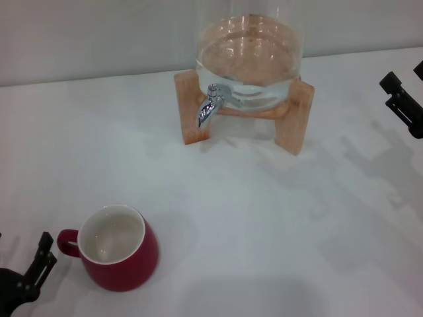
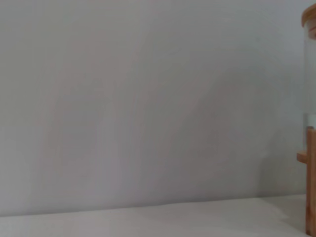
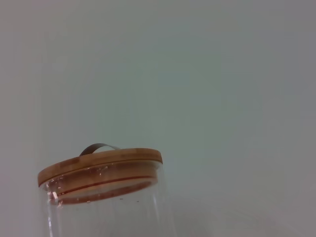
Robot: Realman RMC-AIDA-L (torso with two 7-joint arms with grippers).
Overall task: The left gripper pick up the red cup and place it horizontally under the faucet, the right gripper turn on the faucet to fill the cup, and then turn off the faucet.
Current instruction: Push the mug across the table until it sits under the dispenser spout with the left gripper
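The red cup (image 1: 119, 249) stands upright on the white table near the front left, white inside showing, its loop handle pointing left. In the head view my left gripper (image 1: 30, 276) sits low at the front left corner, just left of the handle and apart from it. At the back centre the chrome faucet (image 1: 206, 112) juts from the glass dispenser jar (image 1: 250, 59) toward the front. My right gripper (image 1: 404, 76) hangs at the far right edge, well away from the faucet, open and holding nothing. Neither wrist view shows the cup or the faucet.
The jar rests on a wooden stand (image 1: 294, 125) whose legs flank the faucet. The right wrist view shows the jar's wooden lid (image 3: 101, 165) against a plain wall. One leg of the stand (image 2: 311, 173) shows in the left wrist view. White tabletop (image 1: 264, 218) lies between cup and stand.
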